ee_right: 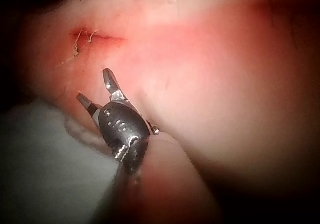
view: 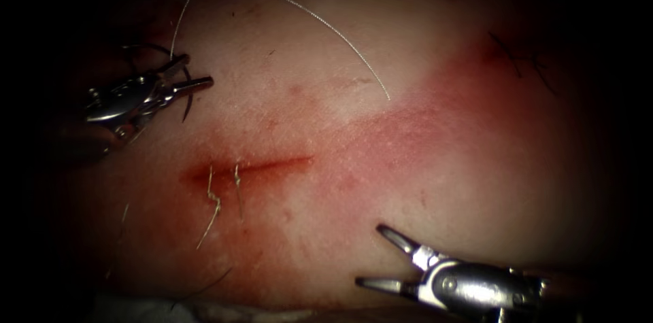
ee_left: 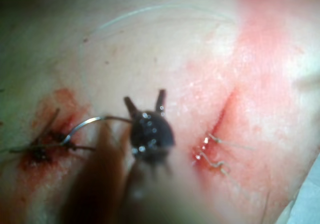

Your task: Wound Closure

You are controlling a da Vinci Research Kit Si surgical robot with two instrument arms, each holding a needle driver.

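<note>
The cut [view: 248, 166] runs across the middle of the tissue [view: 408, 153], with two stitches' pale thread ends [view: 214, 204] hanging from its left part. My left tool [view: 197, 70] is up and left of the cut, jaws open. The dark curved needle [view: 187, 109] passes between those jaws without being clamped. In the left wrist view the needle [ee_left: 87, 124] arcs from the left tool [ee_left: 145, 102] to a dark stitch site wet with red fluid [ee_left: 42, 151]. Thread [view: 326, 24] loops over the tissue above the cut. My right tool [view: 371, 255] hovers below and right of the cut, open and holding nothing.
Dark older stitches [view: 524, 58] sit at the far upper right of the tissue. Red fluid stains the skin around the cut and toward the right. A pale cloth [view: 136, 309] lies along the near edge, also beside the right tool [ee_right: 95, 87].
</note>
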